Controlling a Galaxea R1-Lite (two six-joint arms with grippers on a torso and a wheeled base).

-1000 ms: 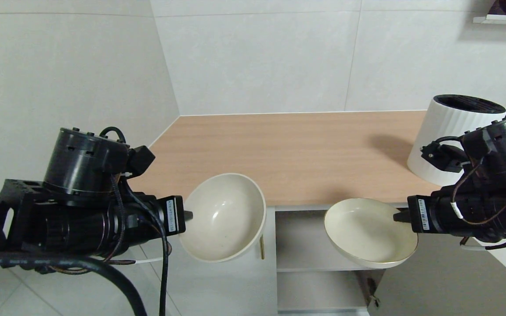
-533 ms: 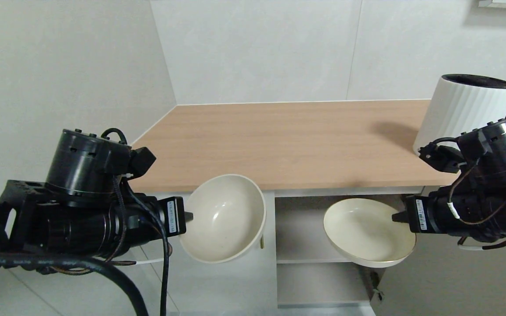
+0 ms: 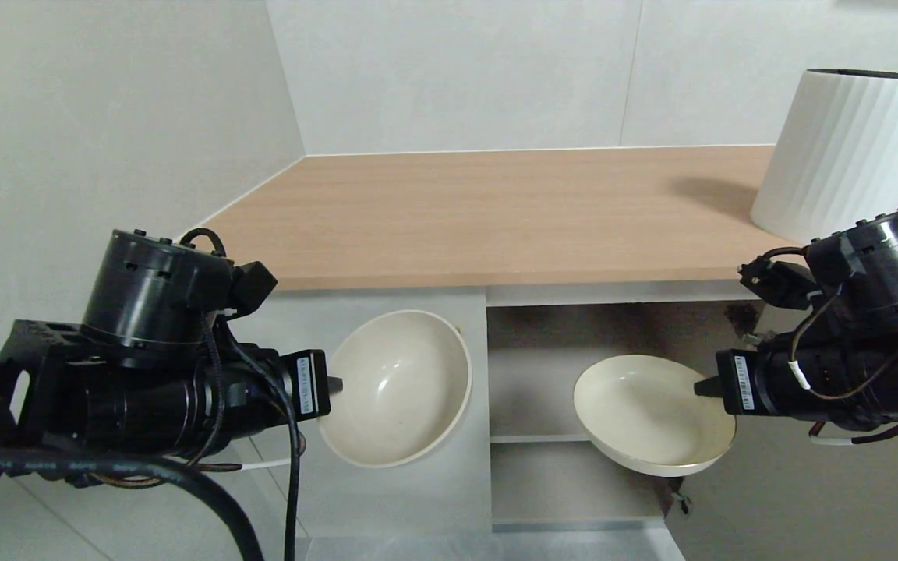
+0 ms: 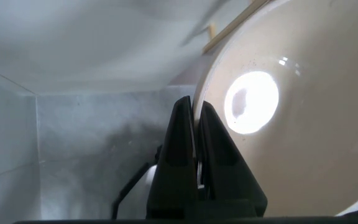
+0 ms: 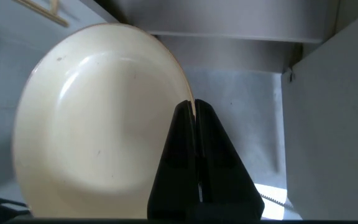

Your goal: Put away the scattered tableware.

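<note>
The left wrist's label (image 3: 305,382) and the right wrist's label (image 3: 744,382) are white with bars; the print is too small to read. Both arms lie level, pointing inward, below the counter (image 3: 496,210). The left gripper (image 3: 335,383) is clamped on the rim of a tilted bowl (image 3: 402,386) before the closed door (image 3: 418,499). The right gripper (image 3: 700,386) is clamped on the rim of a bowl (image 3: 644,413) before the open cabinet (image 3: 531,405)
</note>
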